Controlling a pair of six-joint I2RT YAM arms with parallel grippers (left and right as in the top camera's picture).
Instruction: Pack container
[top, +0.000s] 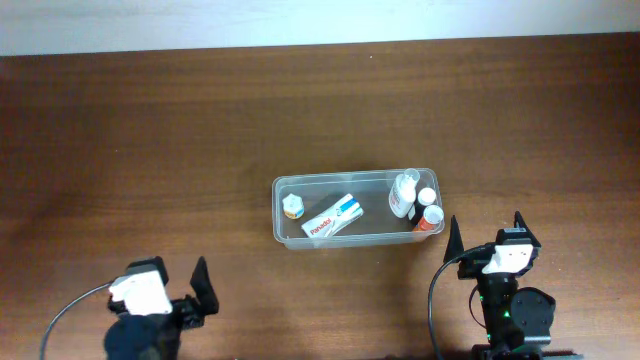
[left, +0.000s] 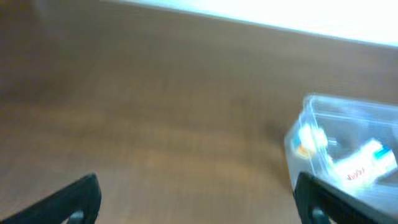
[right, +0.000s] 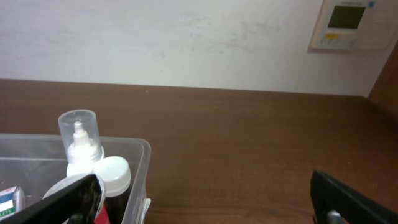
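While the right arm is still at the near edge and the left arm moves there, the brown wooden table (top: 150, 120) stretches wide and far toward a pale wall (right: 186, 37). The container (top: 278, 215), a clear shallow tub with rounded corners, stands on the table a little right of centre, well apart from the left arm and just beyond the right one.

The left gripper (left: 196, 205) is moving at the near left, its two dark fingers spread wide with nothing between them; its camera is blurred and sees the tub's left end off to the right. The right gripper (top: 485, 225) is just near of the tub's right near corner, fingers likewise spread wide and empty.

Inside the tub, a white box (top: 334, 217) with blue and red print lies flat and slanted near the middle. At the right end, a spray bottle (top: 404, 192) with a clear cap stands upright, with a white-capped bottle (top: 427, 197) just right of it and a red bottle (top: 431, 218) nearer. A small round white object (top: 292, 207) lies at the left end.

On the wall at the far right hangs a small control panel (right: 345, 25).
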